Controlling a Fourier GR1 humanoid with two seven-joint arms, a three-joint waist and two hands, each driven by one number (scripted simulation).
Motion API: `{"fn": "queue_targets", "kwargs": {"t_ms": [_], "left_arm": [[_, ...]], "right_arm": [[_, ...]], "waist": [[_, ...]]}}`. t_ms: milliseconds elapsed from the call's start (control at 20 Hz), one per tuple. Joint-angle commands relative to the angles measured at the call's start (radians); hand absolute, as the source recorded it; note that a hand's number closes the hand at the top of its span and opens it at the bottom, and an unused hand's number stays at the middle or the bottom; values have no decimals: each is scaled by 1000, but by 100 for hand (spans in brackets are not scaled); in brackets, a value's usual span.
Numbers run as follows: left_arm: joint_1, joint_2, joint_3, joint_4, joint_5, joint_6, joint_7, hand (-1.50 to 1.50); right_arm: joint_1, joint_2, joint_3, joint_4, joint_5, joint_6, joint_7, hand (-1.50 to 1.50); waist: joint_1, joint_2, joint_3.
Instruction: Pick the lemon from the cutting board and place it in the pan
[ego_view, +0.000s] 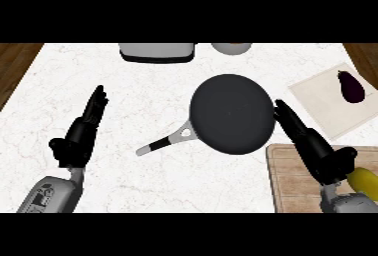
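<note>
A white, faintly veined marble bench (148, 85) fills most of the head view, and brown wooden flooring (16, 60) shows past its corners at the upper left and upper right. At the left, the left hand (77, 137) rests over the bare stone with its fingers (96, 102) straight and held together, pointing away from the robot, holding nothing. Along the far edge sits a grey and white appliance (157, 51), only partly in view, and just to its right a pale round vessel (231, 47) cut off by the top of the scene. In the middle lies the dark pan (230, 114), nothing in it, its grey and black handle (166, 142) slanting toward the lower left. Just to the right of the pan's rim, the right hand (321, 150) has its fingers (288, 117) straight and together, clamped on nothing, its palm above the near wooden cutting board (291, 185). The yellow lemon (365, 182) lies on that board at the picture's right edge, just beside the right wrist, partly hidden by it. Farther back on the right, a pale cloth or mat (325, 107) carries a dark purple eggplant (351, 86)
</note>
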Motion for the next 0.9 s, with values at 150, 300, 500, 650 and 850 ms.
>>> {"fn": "queue_targets", "kwargs": {"t_ms": [150,300,500,650,850], "left_arm": [[33,115,85,88,-19,36,137,0],[96,113,89,107,-13,48,137,0],[115,169,122,146,-5,43,221,0],[108,185,112,129,-13,30,259,0],[66,194,125,143,-4,9,294,0]], "right_arm": [[-42,-108,-16,-73,-255,423,-146,-150],[-3,104,-222,-62,-432,170,-252,-150],[48,-168,-347,103,-340,338,-303,150],[85,-257,-425,239,-413,603,-482,-150],[76,-413,-497,389,-318,872,-672,-150]], "waist": [[-7,3,10],[-91,4,57],[-57,10,15],[-35,4,12],[-23,4,10]]}}
